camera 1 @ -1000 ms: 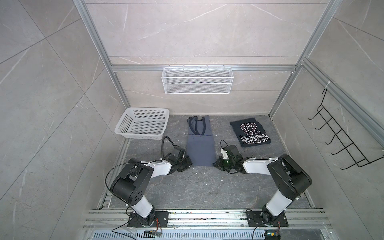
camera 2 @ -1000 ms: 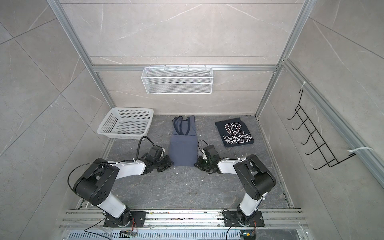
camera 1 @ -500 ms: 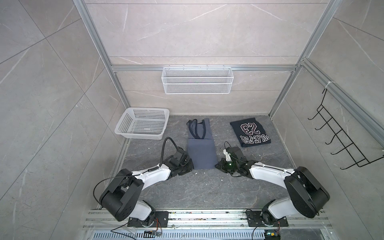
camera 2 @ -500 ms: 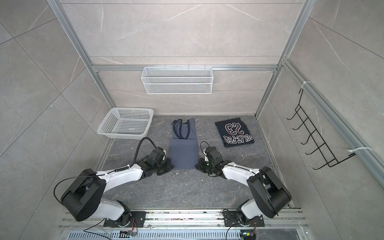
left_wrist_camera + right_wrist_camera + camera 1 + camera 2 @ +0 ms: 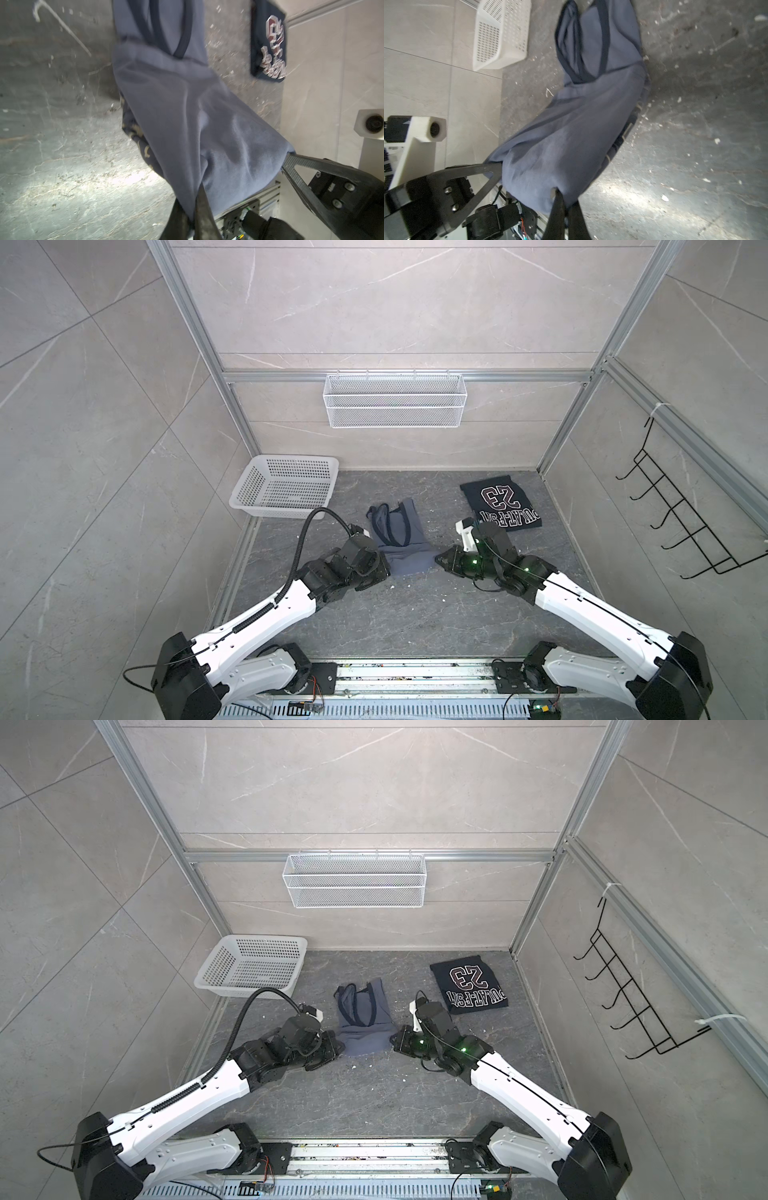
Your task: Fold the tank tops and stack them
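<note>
The slate blue-grey tank top (image 5: 401, 547) (image 5: 363, 1027) lies mid-floor, straps toward the back wall. Its near hem is raised off the floor. My left gripper (image 5: 386, 568) (image 5: 192, 199) is shut on the hem's left corner. My right gripper (image 5: 438, 560) (image 5: 564, 199) is shut on the right corner. In both wrist views the cloth (image 5: 187, 114) (image 5: 581, 124) hangs stretched between the two grips, with pale lettering showing on its underside. The near-black tank top with "23" (image 5: 500, 504) (image 5: 469, 984) (image 5: 268, 41) lies folded flat at the back right, untouched.
A white perforated basket (image 5: 282, 512) (image 5: 245, 988) (image 5: 502, 35) stands at the back left corner. On the back wall hangs a wire basket (image 5: 395, 400), and a black hook rack (image 5: 681, 522) is on the right wall. Small white flecks dot the floor.
Both arms have risen while keeping hold of the hem corners. The hem has come up, and the straps have slid toward the front.
</note>
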Controlling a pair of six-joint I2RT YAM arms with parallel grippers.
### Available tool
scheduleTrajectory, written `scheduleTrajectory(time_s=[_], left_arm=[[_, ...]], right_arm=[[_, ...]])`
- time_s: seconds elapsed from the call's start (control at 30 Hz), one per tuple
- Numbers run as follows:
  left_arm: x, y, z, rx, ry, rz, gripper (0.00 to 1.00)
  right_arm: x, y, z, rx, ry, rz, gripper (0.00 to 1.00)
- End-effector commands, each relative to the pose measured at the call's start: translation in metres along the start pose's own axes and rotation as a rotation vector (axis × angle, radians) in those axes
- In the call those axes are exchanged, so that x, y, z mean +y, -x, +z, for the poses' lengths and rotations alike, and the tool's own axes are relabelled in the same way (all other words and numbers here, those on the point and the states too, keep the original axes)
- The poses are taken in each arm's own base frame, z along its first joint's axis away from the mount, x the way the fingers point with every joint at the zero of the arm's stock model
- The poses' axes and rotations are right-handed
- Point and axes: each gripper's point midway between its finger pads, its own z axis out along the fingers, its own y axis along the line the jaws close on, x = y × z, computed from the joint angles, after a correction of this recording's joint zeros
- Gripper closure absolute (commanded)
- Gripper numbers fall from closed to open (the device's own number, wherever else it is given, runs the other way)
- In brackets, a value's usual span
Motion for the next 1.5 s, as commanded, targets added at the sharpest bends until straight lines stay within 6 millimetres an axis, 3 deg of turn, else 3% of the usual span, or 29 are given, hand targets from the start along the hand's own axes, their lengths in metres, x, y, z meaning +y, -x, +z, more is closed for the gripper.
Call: scheduleTrajectory(time_s=[0.0,0.27,0.5,0.7,0.87,0.93,1.03,1.1,1.17,1.27,1.33,1.47], left_arm=[[-0.007,0.031,-0.011,-0.071,0.02,-0.009,0.98],[-0.009,0.094,0.028,-0.071,0.004,-0.085,0.97],[0.009,0.134,0.079,-0.023,-0.009,-0.189,0.94],[0.024,0.166,0.102,-0.042,0.06,-0.213,0.92],[0.044,0.18,0.133,-0.019,0.097,-0.258,0.82],[0.053,0.186,0.144,-0.013,0.113,-0.272,0.68],[0.061,0.198,0.162,-0.004,0.108,-0.287,0.55],[0.064,0.212,0.166,-0.007,0.122,-0.275,0.45],[0.062,0.228,0.163,-0.03,0.129,-0.234,0.34],[0.056,0.24,0.142,-0.055,0.17,-0.144,0.25],[0.056,0.235,0.126,-0.074,0.198,-0.099,0.21],[0.065,0.201,0.103,-0.055,0.229,-0.027,0.15]], right_arm=[[0.011,0.019,-0.001,-0.025,-0.045,-0.044,1.0],[0.025,0.069,0.041,-0.023,-0.052,-0.06,1.0],[0.001,0.102,0.086,-0.007,-0.084,-0.031,1.0],[-0.011,0.131,0.119,-0.007,-0.081,-0.038,1.0],[-0.025,0.144,0.151,0.011,-0.077,-0.025,1.0],[-0.032,0.147,0.165,0.021,-0.087,-0.03,0.91],[-0.049,0.159,0.181,0.018,-0.125,-0.011,0.59],[-0.057,0.168,0.186,0.01,-0.148,-0.012,0.46],[-0.062,0.177,0.185,0.004,-0.18,-0.022,0.4],[-0.059,0.18,0.172,-0.002,-0.202,-0.073,0.35],[-0.058,0.175,0.159,-0.002,-0.206,-0.101,0.33],[-0.07,0.148,0.138,0.026,-0.232,-0.132,0.31]])
